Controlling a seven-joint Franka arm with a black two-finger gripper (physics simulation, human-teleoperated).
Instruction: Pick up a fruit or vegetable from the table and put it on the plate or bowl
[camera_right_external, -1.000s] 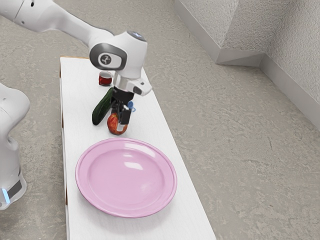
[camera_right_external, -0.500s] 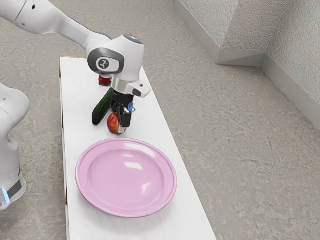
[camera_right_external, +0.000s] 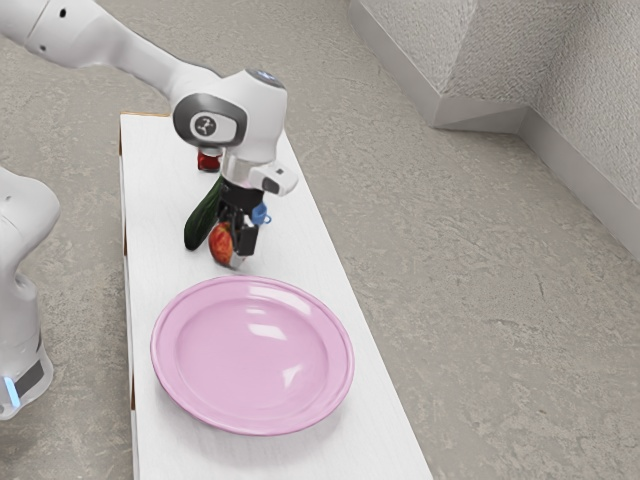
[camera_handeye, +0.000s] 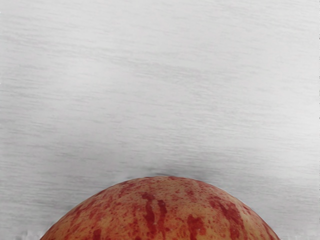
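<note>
A black pincer (camera_right_external: 236, 245) is closed on a red-streaked fruit (camera_right_external: 220, 242), fingers gripping it from two sides, just above the white bench (camera_right_external: 305, 235). A pink plate (camera_right_external: 162, 340) lies nearer. A dark green cucumber (camera_right_external: 203, 212) lies just beside the fruit, on the exterior view's left.

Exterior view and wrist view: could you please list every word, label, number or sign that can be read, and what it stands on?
There are no readable words or numbers.
On the arm's dark joint cap: a small white emblem, too small to read as letters.
On the pink plate, the red-streaked fruit, the green vegetable and the white table: no print.
</note>
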